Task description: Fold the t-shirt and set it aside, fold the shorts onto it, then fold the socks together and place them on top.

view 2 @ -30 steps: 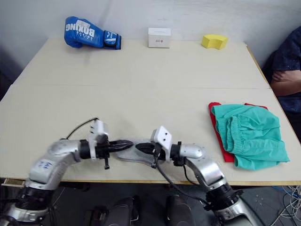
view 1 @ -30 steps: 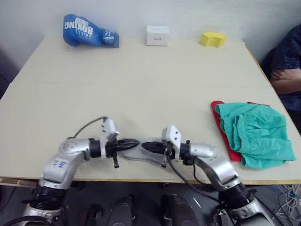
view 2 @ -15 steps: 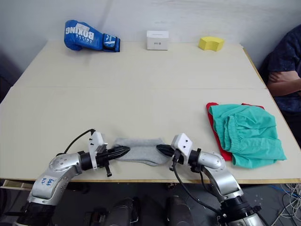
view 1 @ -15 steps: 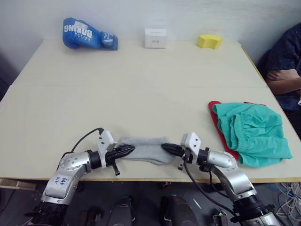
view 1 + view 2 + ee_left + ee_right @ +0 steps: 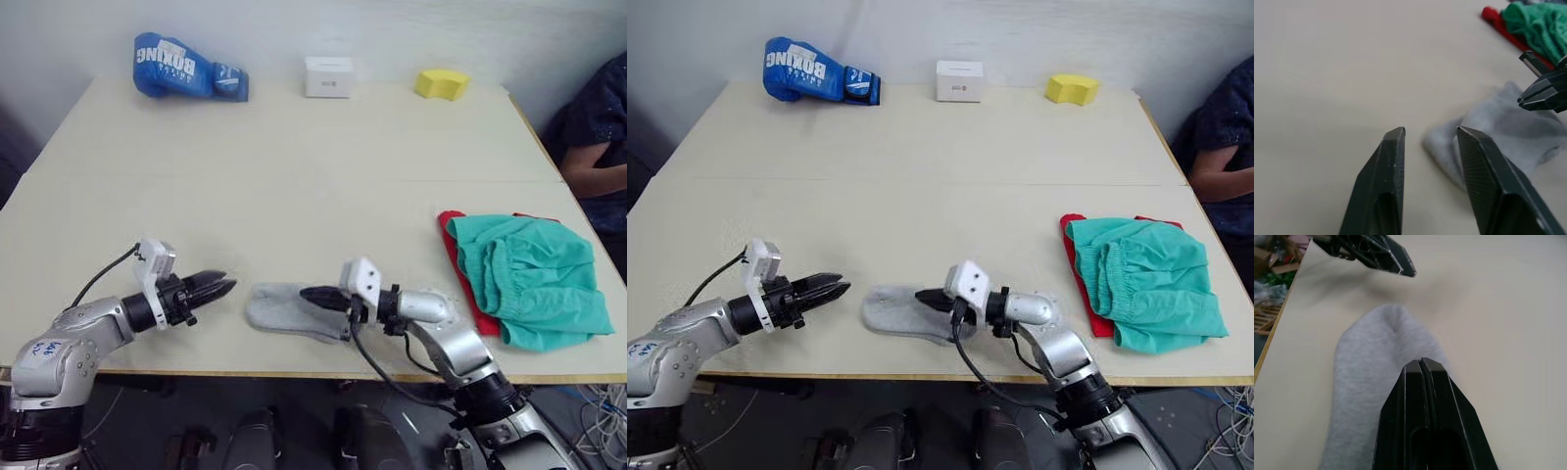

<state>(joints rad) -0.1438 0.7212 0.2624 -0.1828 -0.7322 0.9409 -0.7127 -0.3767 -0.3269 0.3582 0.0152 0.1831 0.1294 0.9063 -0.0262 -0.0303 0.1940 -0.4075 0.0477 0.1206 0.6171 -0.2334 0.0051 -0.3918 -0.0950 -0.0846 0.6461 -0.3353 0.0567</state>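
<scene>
I see socks [image 5: 294, 311] flat on tabletop [image 5: 294, 176] front edge, well apart from shorts [image 5: 534, 279] on t-shirt [image 5: 457, 257]; right hand [image 5: 312, 295] closed over socks, grip uncertain; left hand [image 5: 223, 285] open beside socks; I should pinch both layers firmly before lifting toward shorts.

The beige table [image 5: 294, 166] bears grey socks [image 5: 284, 310], red t-shirt [image 5: 460, 259] (shorts [image 5: 534, 274] atop), boxing glove [image 5: 186, 67], white box [image 5: 328, 75], yellow sponge [image 5: 443, 82].
</scene>
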